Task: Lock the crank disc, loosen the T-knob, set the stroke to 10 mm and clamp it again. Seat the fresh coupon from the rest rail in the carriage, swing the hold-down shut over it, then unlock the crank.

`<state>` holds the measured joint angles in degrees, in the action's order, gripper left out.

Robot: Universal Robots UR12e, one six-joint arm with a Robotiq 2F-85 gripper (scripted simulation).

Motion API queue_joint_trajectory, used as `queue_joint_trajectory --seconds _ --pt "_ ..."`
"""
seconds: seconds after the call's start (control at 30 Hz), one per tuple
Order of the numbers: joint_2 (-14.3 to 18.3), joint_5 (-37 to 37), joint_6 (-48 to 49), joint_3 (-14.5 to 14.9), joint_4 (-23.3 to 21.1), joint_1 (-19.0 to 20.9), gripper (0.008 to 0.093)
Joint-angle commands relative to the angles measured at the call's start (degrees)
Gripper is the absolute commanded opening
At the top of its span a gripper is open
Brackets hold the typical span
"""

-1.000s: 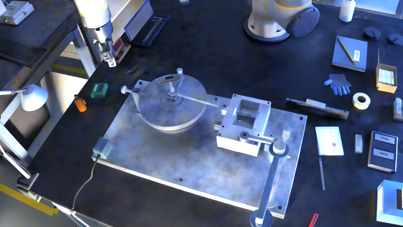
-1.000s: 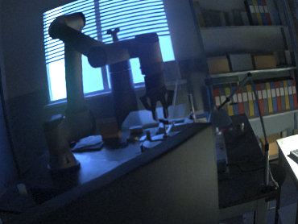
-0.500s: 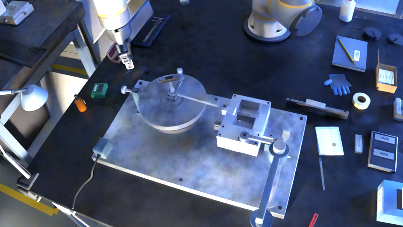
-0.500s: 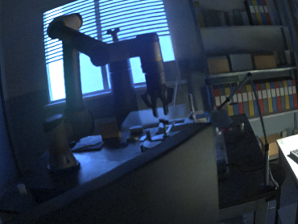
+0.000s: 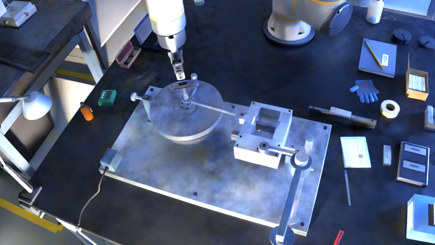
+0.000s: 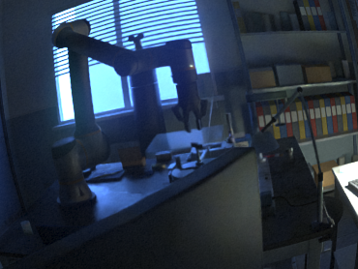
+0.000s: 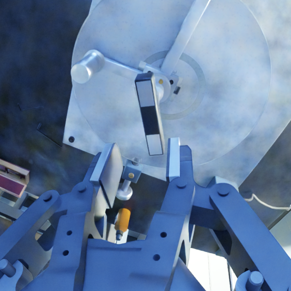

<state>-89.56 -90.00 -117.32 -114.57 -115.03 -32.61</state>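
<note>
On the grey base plate, the round crank disc (image 5: 185, 111) lies flat at the left. The T-knob (image 5: 182, 84) stands on a stem at the disc's centre, its black-and-silver bar level (image 7: 149, 114). A lock pin (image 5: 134, 97) with a round head sticks out at the disc's left rim. My gripper (image 5: 180, 75) hangs just above the far end of the T-knob bar, open and empty (image 7: 141, 160). A rod runs from the disc's hub to the square carriage (image 5: 264, 129), whose pocket is empty. The hold-down arm (image 5: 278, 149) lies along the carriage's front. The pale coupon (image 5: 340, 112) sits on the dark rest rail (image 5: 342, 117) at the right.
A crank handle post (image 5: 194, 76) stands right beside the T-knob. A long lever (image 5: 292, 195) runs along the plate's right end. A green timer (image 5: 107, 97), an orange bottle (image 5: 86, 111) and a small box (image 5: 127, 55) lie left of the plate. Tools and boxes crowd the table's right.
</note>
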Motion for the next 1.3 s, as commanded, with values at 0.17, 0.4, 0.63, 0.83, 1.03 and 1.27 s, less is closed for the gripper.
queue_joint_trajectory --seconds 0.17,0.4,0.63,0.83,1.03,1.27 --pt "1.2 0.0 0.0 -1.5 -2.7 -0.1 0.042" --pt "1.8 0.0 0.0 -2.3 -4.2 -0.1 0.042" --pt "2.2 0.0 0.0 -2.8 -5.1 -0.1 0.042" --pt "2.8 0.0 0.0 -3.5 -6.4 0.0 0.042" --pt "3.3 0.0 0.0 -4.0 -7.3 0.0 0.042" --pt "3.3 0.0 0.0 -4.1 -7.5 0.0 0.042"
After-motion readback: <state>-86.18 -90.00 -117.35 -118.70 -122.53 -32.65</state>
